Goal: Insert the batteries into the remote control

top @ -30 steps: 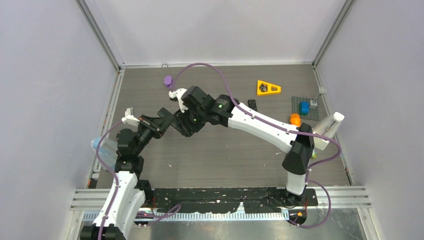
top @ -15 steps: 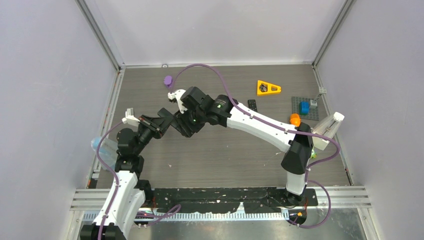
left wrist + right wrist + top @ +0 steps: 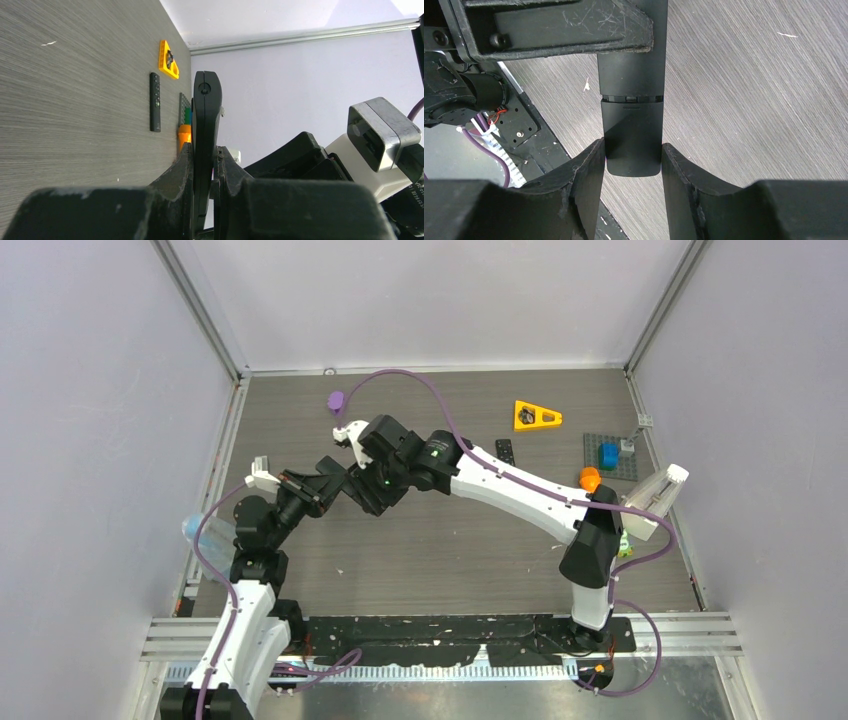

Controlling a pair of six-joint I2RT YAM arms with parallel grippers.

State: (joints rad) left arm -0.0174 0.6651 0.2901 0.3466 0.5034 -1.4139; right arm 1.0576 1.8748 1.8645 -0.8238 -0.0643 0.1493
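My left gripper [image 3: 202, 150] is shut on a black remote control [image 3: 206, 100], holding it on edge above the table. In the right wrist view the remote's back [image 3: 631, 80] faces the camera, with a seam across it and the cover section [image 3: 632, 135] below. My right gripper [image 3: 632, 150] has both fingers pressed against the side edges of that cover end. In the top view the two grippers meet around the remote near the table's middle left [image 3: 372, 478]. The batteries are out of view.
A second black remote [image 3: 505, 451] lies on the table. An orange triangular holder [image 3: 536, 416] sits behind it. At the right are a grey baseplate [image 3: 622, 466] with a blue block and an orange piece [image 3: 590, 478]. A purple piece [image 3: 337, 400] lies at the back.
The right wrist has shifted slightly down over the remote. The left arm and its grip have not moved.
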